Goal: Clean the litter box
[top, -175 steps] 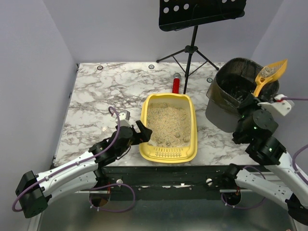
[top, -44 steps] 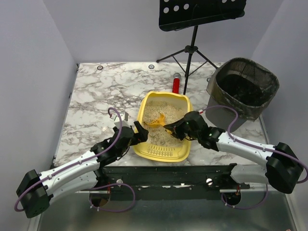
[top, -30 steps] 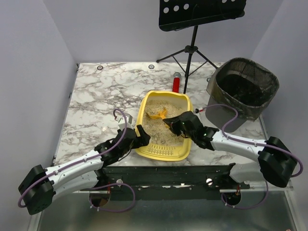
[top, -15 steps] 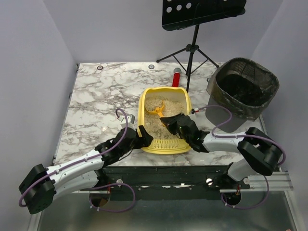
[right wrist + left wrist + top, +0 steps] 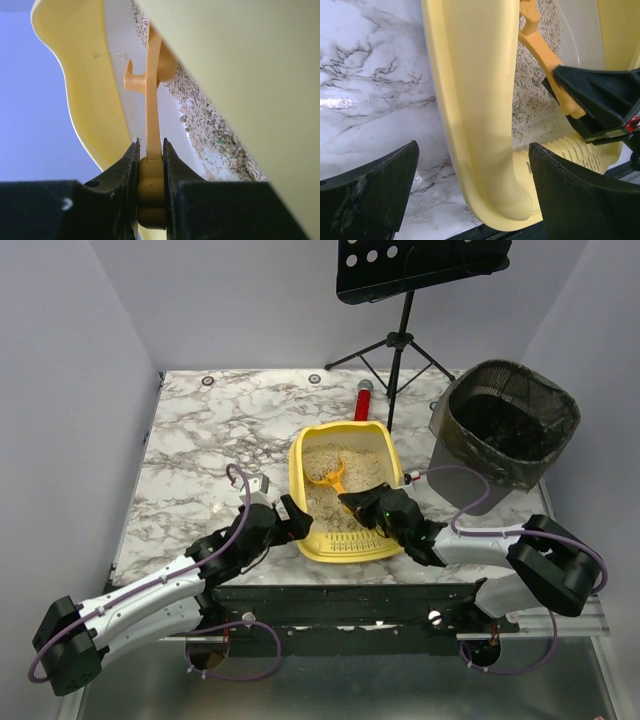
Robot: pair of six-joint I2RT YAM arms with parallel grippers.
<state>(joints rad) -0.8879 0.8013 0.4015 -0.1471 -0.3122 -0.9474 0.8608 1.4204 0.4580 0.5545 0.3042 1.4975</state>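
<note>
Marble table, lavender walls, black music stand.

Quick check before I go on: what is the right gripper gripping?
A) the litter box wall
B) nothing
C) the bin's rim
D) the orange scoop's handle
D: in the right wrist view the right gripper pinches the orange scoop by its handle, inside the litter box.

Overhead: high behind the near edge of the white marbled tabletop, looking down over all of it. Left wrist: super close on the left outer wall of the yellow rectangular plastic litter box, facing far. Right wrist: low inside it, nose-close. Shared by all three: box plus orange plastic scoop.
</note>
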